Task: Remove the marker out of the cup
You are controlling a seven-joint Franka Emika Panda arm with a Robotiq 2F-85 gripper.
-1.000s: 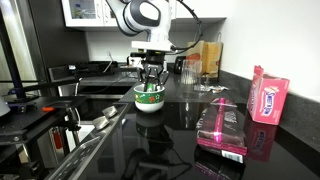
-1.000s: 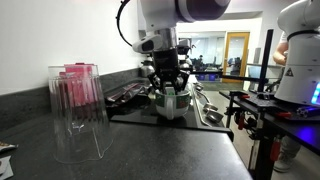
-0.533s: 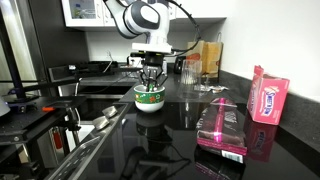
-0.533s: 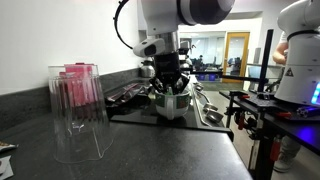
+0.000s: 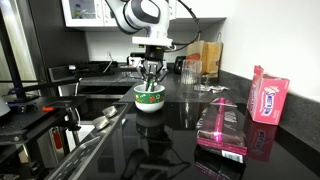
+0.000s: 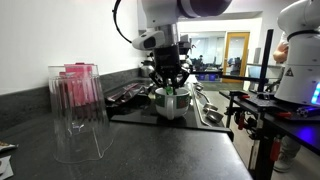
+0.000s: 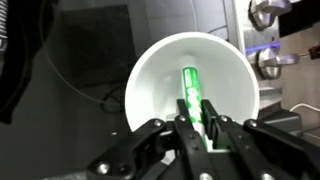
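**Gripper** [image 5: 150, 83]: centre of frame in both exterior views, directly over the cup [image 5: 149, 100].

**Change:** the fingers stood spread above the rim a second ago and are now drawn together. The arm sits slightly higher.

**Tool state:** in the wrist view the gripper [image 7: 198, 128] is clenched on the marker [image 7: 189, 88], which shows there as a green stick.

**Marker location:** lower middle of the wrist view, inside the cup [image 7: 150, 70], leaning on the white inner wall and not yet clear of the rim.

**Assessment:** the grasp looks made and the lift barely begun. A straight upward draw remains.
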